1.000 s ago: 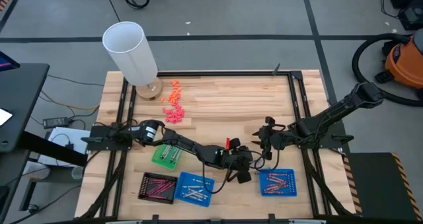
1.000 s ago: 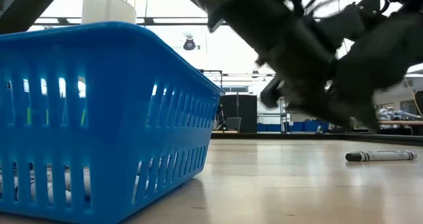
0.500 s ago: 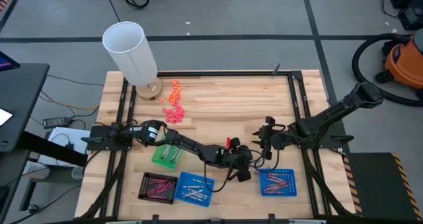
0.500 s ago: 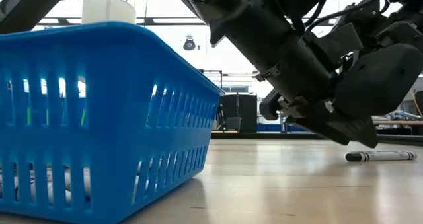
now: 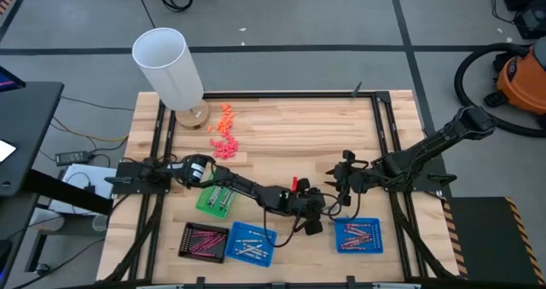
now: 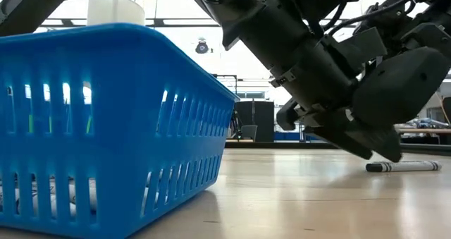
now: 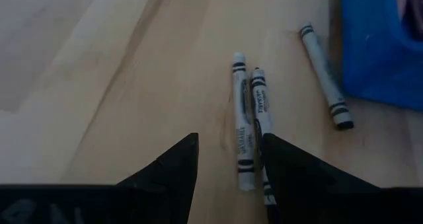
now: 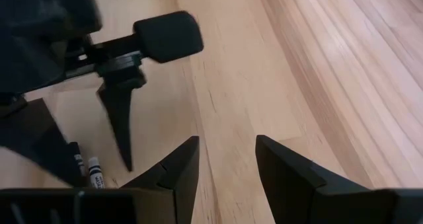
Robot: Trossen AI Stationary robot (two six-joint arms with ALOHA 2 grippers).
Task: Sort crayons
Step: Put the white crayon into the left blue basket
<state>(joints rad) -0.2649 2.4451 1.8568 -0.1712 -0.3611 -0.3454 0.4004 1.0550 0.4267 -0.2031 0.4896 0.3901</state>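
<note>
- Near the front centre of the table (image 5: 341, 127), the left gripper (image 5: 312, 223) hangs low over the wood, fingers spread and holding nothing.
- Directly ahead of its fingertips (image 7: 188, 148), two silvery-grey crayons (image 7: 250, 121) lie side by side, touching along their length.
- A third grey crayon (image 7: 325, 75) lies apart from the pair, just beside the wall of a blue tray (image 7: 380, 45).
- The right gripper (image 5: 336, 180) sits close to the left gripper, slightly farther back, fingers apart and empty.
- Along the front edge stand four small trays: black (image 5: 205, 241), blue (image 5: 252, 243), green (image 5: 213, 199) and a second blue one (image 5: 357, 235) toward the right.
- Thin sticks lie inside each tray.
- Orange and pink chunky bits (image 5: 224, 134) are scattered near the back left, beside a white cylinder (image 5: 168, 66).
</note>
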